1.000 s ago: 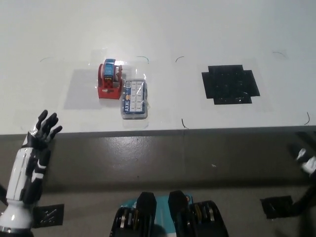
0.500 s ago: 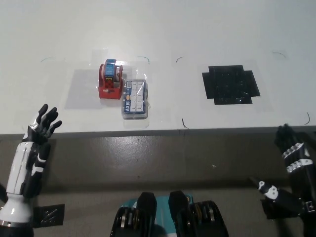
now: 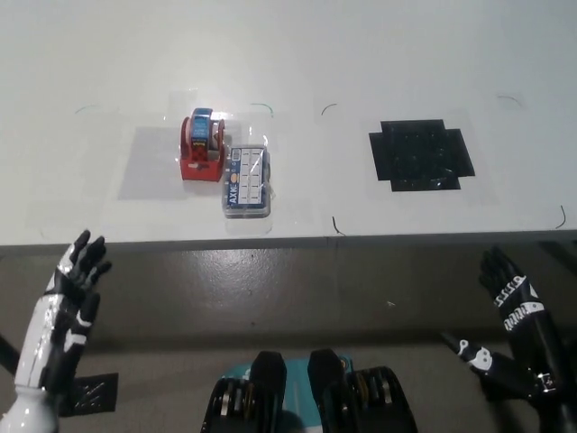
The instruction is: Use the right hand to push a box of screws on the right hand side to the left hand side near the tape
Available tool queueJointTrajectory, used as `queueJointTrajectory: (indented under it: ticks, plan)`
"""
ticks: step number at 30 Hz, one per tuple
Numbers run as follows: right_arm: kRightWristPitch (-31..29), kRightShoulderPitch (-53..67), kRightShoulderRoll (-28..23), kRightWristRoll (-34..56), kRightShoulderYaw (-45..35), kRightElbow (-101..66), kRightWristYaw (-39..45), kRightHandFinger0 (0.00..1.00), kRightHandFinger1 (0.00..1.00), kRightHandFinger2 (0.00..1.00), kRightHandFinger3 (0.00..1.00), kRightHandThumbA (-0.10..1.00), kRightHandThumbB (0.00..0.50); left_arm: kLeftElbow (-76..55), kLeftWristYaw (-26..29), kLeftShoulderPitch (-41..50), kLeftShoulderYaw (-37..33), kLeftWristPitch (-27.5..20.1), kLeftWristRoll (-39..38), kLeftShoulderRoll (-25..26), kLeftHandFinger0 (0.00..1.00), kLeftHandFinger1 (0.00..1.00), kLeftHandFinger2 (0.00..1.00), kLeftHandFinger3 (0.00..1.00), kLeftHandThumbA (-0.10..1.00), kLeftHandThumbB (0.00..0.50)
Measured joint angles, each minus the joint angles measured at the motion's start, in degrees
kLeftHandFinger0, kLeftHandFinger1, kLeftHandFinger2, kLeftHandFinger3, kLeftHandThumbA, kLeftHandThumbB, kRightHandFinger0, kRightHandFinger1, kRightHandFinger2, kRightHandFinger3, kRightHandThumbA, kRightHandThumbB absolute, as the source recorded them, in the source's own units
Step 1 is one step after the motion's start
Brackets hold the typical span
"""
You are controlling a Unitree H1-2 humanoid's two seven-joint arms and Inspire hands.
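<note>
The box of screws (image 3: 246,182) already sits touching the tape (image 3: 202,146) on the bench (image 3: 361,54), so the job looks done. The right hand (image 3: 509,290) and left hand (image 3: 79,271) hang below the edge, fingers spread, holding nothing.

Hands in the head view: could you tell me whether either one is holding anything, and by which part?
Nothing is held. The white left hand and the black right hand are both open below the table edge, far from the box of screws beside the tape.
</note>
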Motion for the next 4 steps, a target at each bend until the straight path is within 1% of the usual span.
queueJointTrajectory:
  ticks: [1,4]
  plan:
    - [0.0,0.0,0.0,0.0,0.0,0.4,0.2,1.0,1.0,1.0,1.0,0.94,0.262,0.4,0.0,0.3,0.0,-0.1,0.1,0.0,1.0,1.0,1.0,1.0,0.84,0.113]
    - [0.0,0.1,0.0,-0.1,0.0,0.7,0.4,1.0,1.0,1.0,1.0,0.93,0.258,0.8,0.0,0.7,-0.1,-0.2,0.3,-0.1,1.0,1.0,1.0,1.0,0.85,0.106]
